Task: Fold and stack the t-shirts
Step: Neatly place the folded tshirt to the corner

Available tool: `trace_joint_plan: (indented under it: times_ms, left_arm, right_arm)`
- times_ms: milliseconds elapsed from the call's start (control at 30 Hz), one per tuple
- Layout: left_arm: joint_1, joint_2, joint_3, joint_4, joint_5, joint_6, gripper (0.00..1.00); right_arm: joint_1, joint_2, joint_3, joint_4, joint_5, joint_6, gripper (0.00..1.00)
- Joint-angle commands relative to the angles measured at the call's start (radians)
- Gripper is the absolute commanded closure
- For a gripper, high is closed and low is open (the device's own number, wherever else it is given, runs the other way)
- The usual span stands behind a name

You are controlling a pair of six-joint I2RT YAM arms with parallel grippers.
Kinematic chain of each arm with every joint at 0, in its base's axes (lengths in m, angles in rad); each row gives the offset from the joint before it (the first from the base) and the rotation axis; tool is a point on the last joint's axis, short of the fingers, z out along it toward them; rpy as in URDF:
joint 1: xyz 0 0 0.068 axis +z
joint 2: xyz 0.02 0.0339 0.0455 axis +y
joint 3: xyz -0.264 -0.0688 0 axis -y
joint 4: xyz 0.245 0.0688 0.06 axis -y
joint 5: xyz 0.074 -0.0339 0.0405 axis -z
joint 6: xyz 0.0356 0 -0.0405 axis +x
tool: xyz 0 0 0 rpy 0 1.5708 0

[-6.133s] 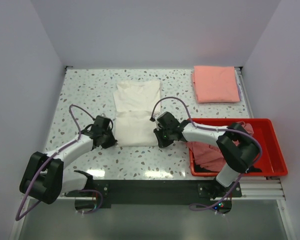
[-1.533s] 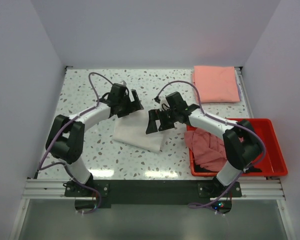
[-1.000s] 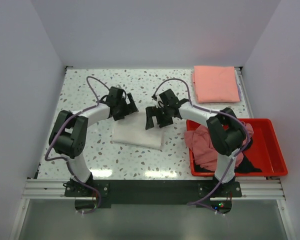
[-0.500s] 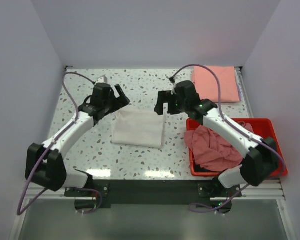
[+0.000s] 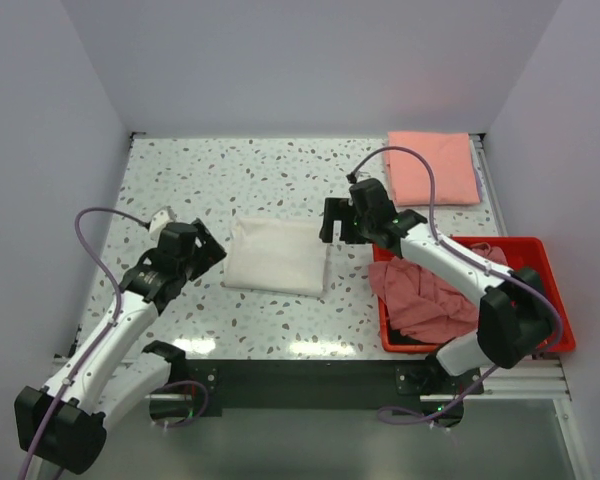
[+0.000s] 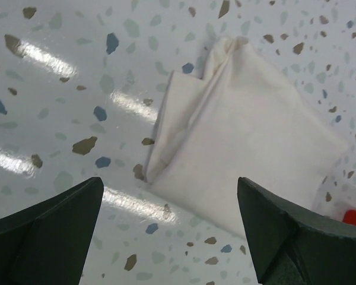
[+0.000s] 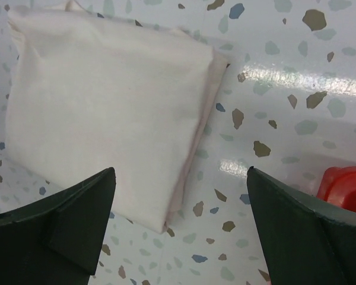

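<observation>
**Both grippers open beside the folded white shirt**

The left gripper (image 5: 208,252) was open wide and held nothing. It hung just to the left of the white t-shirt (image 5: 277,257) and was not touching it. In the left wrist view, its two dark fingers (image 6: 47,228) stood far apart, with the shirt's near corner showing between them.

The right gripper (image 5: 327,222) was open wide too, and it was empty. It sat by the far right corner of the white t-shirt. In the right wrist view, its fingers (image 7: 65,222) were spread apart above the shirt's right edge.

The white t-shirt lay flat in the middle of the speckled table (image 5: 230,180). It was folded into a small block. The layers showed along its left edge (image 6: 160,148) and along its right edge (image 7: 199,136).

The salmon-pink t-shirt (image 5: 432,167) lay folded flat at the far right corner of the table, well away from the white one.

The dusty-pink t-shirt (image 5: 425,300) was in a bunched heap in the left end of the red bin (image 5: 540,290). Part of it hung over the bin's left wall. The bin stood at the near right of the table, and the right arm reached across it.
</observation>
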Motion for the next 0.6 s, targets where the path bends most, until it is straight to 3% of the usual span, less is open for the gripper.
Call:
trace_joint_plan:
  times_ms: [0,567]
  left_arm:
    - [0.006,-0.026,-0.022,-0.081,-0.055,-0.046,0.00]
    - [0.006,-0.020,-0.046,-0.113,-0.052,-0.018,0.00]
  right_arm:
    - [0.001,0.060,0.021,0.014,-0.019,0.056,0.06]
    - [0.042,0.349,0.079,0.089,-0.094,0.111,0.26]
